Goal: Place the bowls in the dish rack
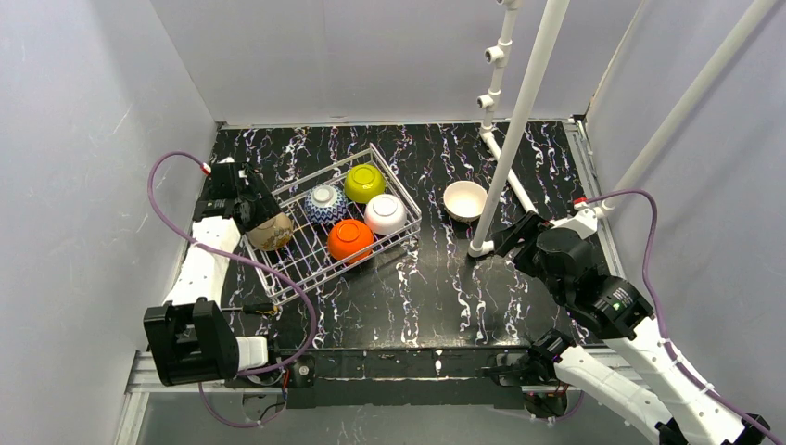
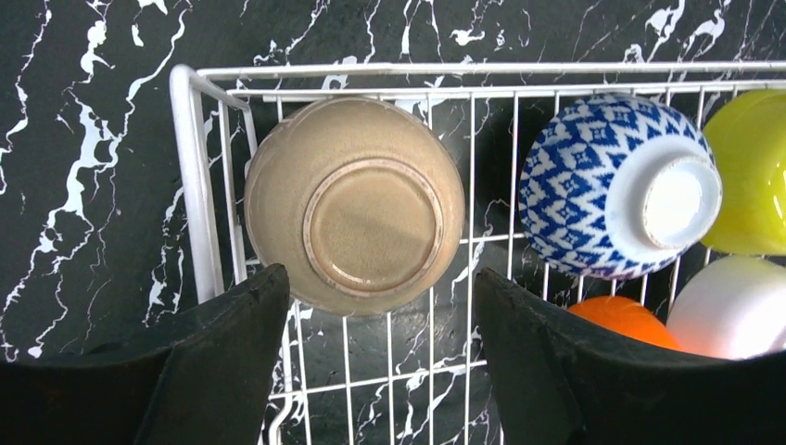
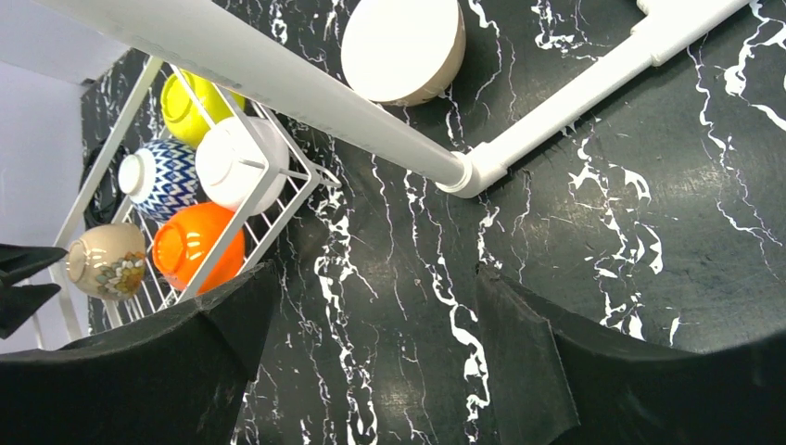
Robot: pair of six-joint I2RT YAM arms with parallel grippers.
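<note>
Bowl (image 2: 357,204), tan and inverted with foot ring up, lies in the dish rack (image 2: 193,185) corner just ahead of the widely parted left fingers (image 2: 213,371); right fingers (image 3: 602,371) likewise spread over the bench (image 3: 417,306).

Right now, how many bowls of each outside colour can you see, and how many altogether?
Tan: 2 (racked tan bowl, loose tan bowl)
Blue-white bowl: 1
Yellow-green bowl: 1
White bowl: 1
Orange bowl: 1
Total: 6
</note>
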